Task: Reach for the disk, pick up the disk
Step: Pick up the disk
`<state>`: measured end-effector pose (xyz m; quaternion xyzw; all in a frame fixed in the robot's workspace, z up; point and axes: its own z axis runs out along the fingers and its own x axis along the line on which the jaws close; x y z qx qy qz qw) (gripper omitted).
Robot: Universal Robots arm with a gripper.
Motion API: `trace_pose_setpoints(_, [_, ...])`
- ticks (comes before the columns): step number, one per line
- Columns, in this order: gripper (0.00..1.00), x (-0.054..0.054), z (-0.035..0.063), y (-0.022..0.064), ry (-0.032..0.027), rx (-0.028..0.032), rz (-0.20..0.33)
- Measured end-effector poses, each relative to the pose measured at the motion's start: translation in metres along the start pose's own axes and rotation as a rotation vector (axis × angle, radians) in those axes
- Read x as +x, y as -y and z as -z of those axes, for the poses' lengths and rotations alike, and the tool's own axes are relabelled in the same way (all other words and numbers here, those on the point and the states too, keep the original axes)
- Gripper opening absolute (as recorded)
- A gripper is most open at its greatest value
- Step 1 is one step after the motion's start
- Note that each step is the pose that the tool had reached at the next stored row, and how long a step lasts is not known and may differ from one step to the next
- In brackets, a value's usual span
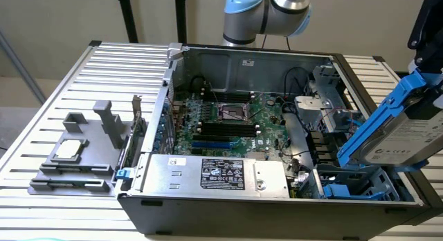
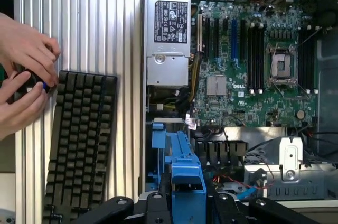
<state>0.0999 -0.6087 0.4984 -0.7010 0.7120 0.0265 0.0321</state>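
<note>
The disk (image 1: 408, 140), a silver-grey hard drive with a white label and blue rails, hangs tilted above the open computer case (image 1: 277, 212) at the exterior view's right. My gripper (image 1: 430, 83) comes down from above and is shut on the disk's upper end. In the wrist view the disk's blue rail (image 2: 187, 182) runs edge-on between the black fingers (image 2: 162, 203) of the gripper (image 2: 187, 203). The disk is clear of the blue drive bay (image 1: 353, 188) beneath it.
Inside the case lie the motherboard (image 1: 229, 116) and a large silver box with a black-and-white label (image 1: 218, 173). A grey fixture holding a small square chip (image 1: 69, 149) sits on the slatted table. A person's hands (image 2: 24, 76) hold a small black device by a black keyboard (image 2: 79, 145) beside the case.
</note>
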Motion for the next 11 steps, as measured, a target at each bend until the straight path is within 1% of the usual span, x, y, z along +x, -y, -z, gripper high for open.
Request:
trace_pose_setpoints(4, [0.33,0.0007,-0.0020,0.0001,-0.0001,0.0000,0.000])
trace_pose_setpoints(11, [0.33,0.0003,-0.0022,0.0001,0.0001,0.0000,0.000])
